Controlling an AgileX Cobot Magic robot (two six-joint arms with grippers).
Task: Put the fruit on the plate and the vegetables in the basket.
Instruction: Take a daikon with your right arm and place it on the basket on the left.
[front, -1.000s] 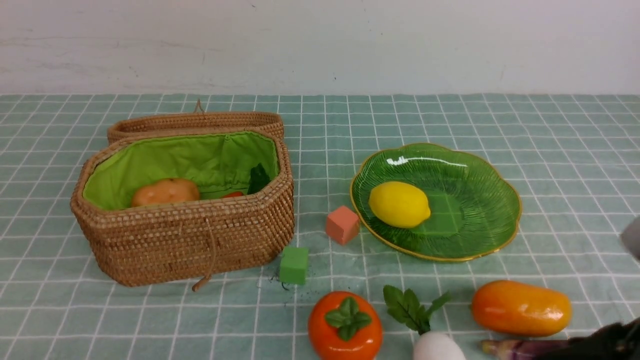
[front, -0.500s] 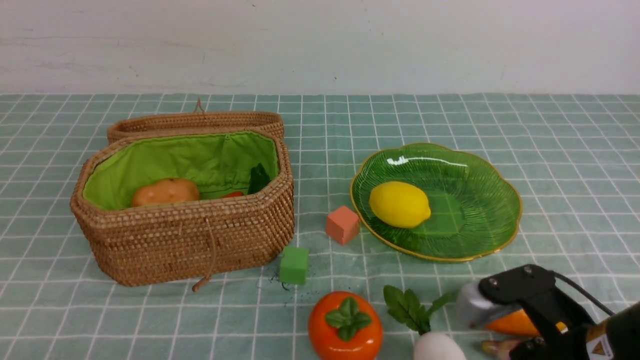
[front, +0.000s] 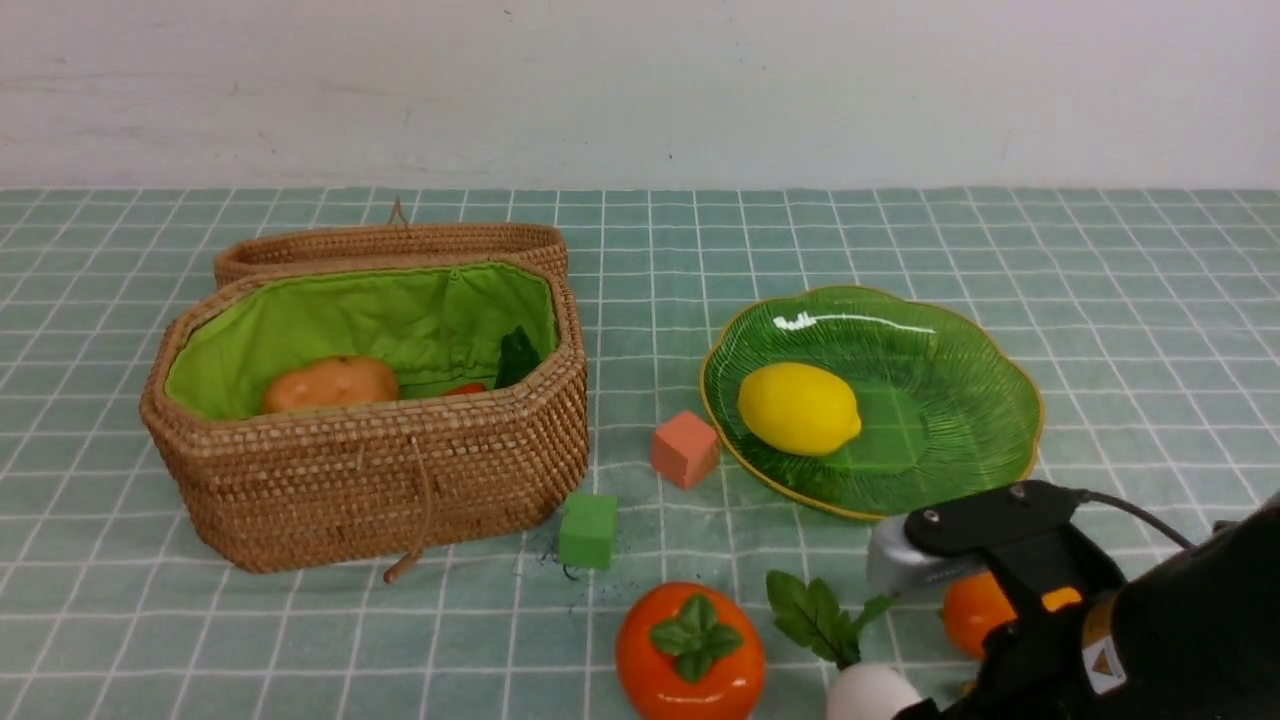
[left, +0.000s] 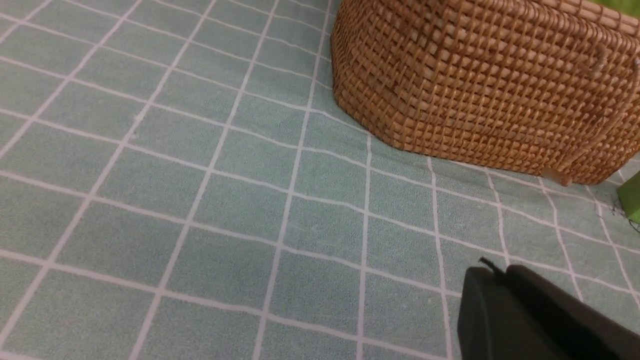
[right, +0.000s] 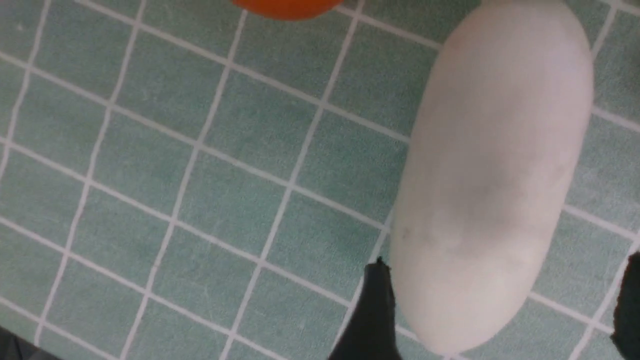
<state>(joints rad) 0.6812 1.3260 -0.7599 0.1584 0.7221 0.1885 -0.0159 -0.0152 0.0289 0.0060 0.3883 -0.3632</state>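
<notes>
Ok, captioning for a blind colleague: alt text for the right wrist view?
A white radish lies on teal checked cloth, one end between the open jaws. An orange fruit peeks in at the edge.

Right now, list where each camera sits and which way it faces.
Front view: between the arms, facing forward over the basket, plate, lemon and radish; the right arm shows at lower right.
Left wrist view: rides the left wrist, angled down at the cloth and the basket's wicker wall; the shut left gripper shows.
Right wrist view: rides the right wrist, looking down on the radish, framed by the open right gripper.
Shared: front and left wrist both see the basket; front and right wrist both see the radish.
</notes>
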